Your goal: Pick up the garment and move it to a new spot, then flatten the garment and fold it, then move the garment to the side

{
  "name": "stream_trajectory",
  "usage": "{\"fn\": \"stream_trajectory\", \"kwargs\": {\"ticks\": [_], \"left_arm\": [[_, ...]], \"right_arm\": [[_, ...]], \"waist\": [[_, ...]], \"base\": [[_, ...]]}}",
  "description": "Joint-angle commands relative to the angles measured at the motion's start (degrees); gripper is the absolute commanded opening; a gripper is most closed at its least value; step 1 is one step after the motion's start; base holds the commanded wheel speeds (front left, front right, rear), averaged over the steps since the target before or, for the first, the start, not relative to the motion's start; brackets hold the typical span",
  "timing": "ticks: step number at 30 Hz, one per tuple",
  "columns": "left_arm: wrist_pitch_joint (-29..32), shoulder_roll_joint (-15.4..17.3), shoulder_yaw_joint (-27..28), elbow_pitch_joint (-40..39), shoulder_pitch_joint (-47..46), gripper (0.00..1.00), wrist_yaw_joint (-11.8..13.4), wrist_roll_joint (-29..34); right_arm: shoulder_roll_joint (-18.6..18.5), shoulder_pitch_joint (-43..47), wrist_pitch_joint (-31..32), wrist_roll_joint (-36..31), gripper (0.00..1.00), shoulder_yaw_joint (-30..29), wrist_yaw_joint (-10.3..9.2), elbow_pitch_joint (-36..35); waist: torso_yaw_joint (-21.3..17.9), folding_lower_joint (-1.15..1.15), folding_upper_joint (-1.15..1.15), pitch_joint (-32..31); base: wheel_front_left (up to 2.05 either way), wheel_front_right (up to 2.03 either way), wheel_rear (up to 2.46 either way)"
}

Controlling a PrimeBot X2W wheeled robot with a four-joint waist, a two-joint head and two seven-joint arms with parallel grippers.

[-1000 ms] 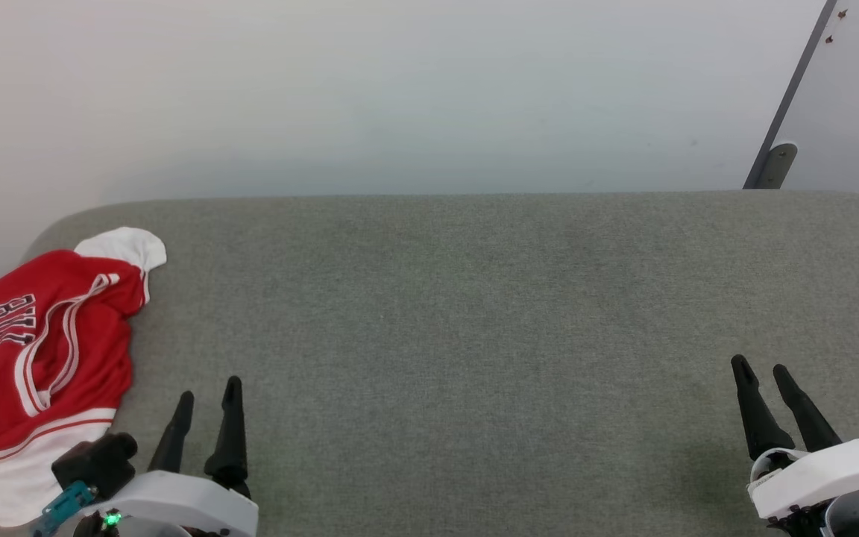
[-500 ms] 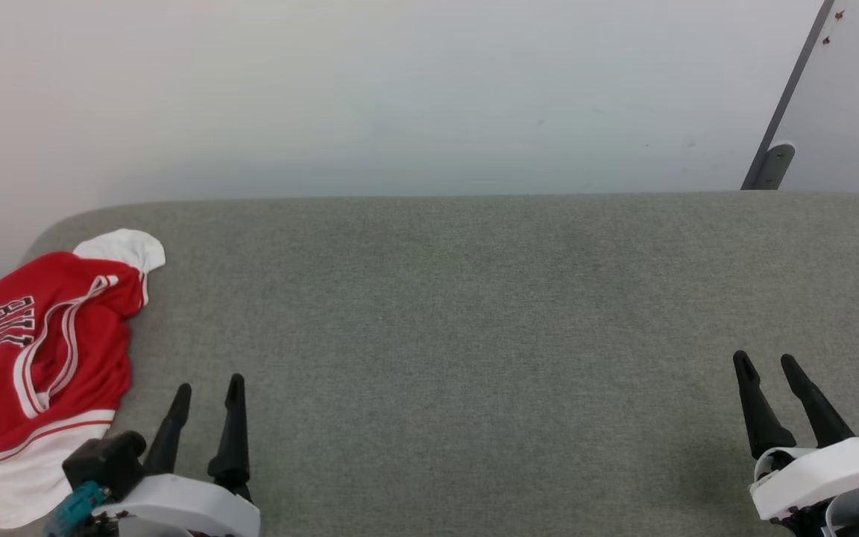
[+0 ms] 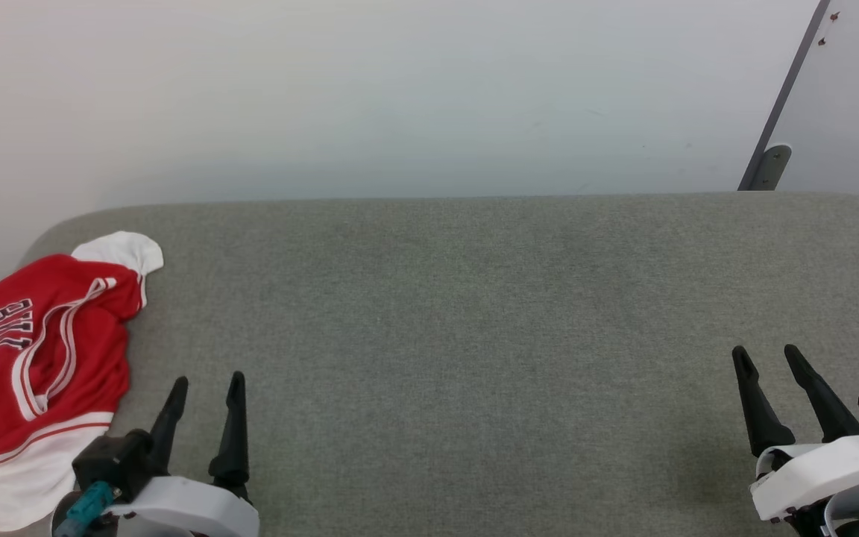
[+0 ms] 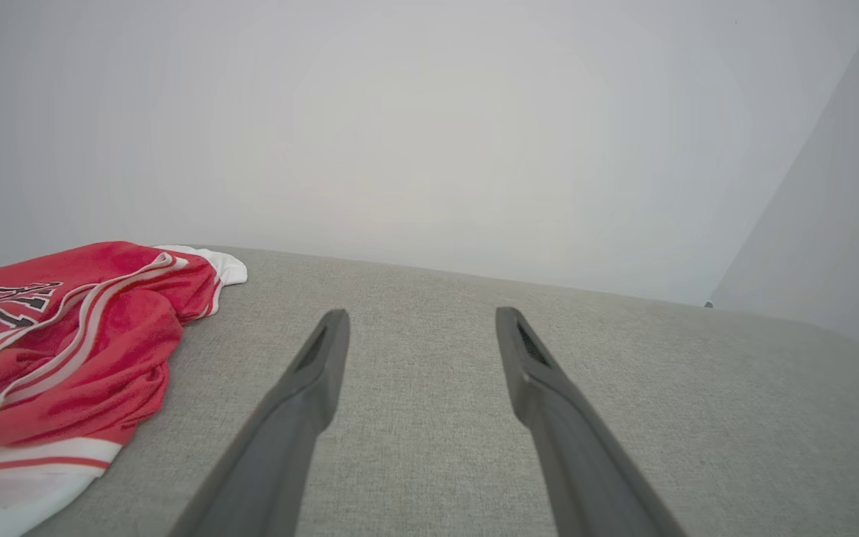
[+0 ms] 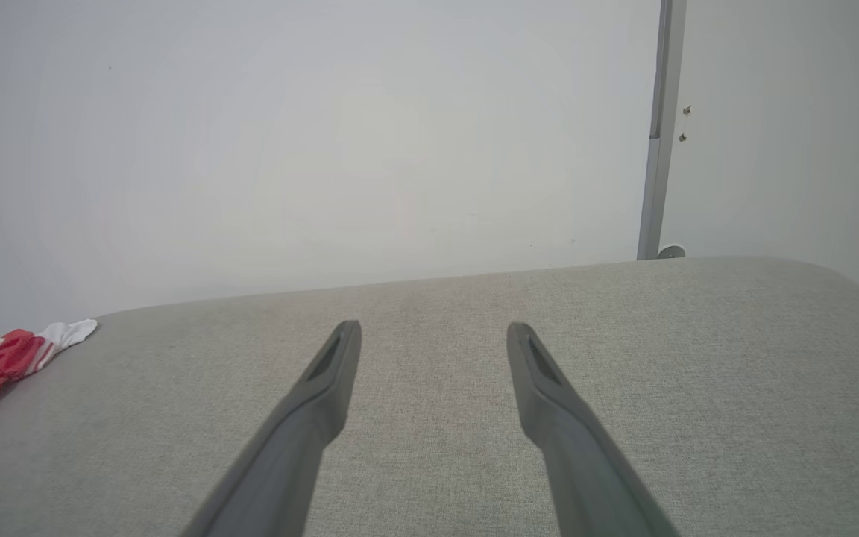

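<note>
Hovering empty, fingers apart, left end effector (image 3: 207,379) and right end effector (image 3: 765,349) have barely shifted; garment (image 3: 75,373) lies crumpled left of the former: pickup pending.

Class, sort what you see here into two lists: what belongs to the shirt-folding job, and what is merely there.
Belongs to the job: garment; left gripper; right gripper; grey padded surface it lies on.
Merely there: white wall; grey metal strip.
</note>
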Motion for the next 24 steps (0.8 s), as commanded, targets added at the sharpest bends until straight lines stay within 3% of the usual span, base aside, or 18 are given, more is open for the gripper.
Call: {"fn": "stream_trajectory", "kwargs": {"ticks": [1,24], "left_arm": [[-0.6,0.2,0.2,-0.1,-0.7,1.00,-0.3,1.8],[-2.8,0.3,0.8,0.4,-0.7,1.00,-1.5,9.9]], "right_arm": [[-0.5,-0.5,-0.5,-1.5,1.00,0.2,-0.05,-0.5],[-1.3,-0.8,-2.2,-9.4,1.00,0.2,-0.06,-0.9]], "waist": [[0.0,0.00,0.00,0.0],[-0.3,0.00,0.00,-0.6]], "base": [[0.00,0.00,0.00],[0.00,0.00,0.00]]}}
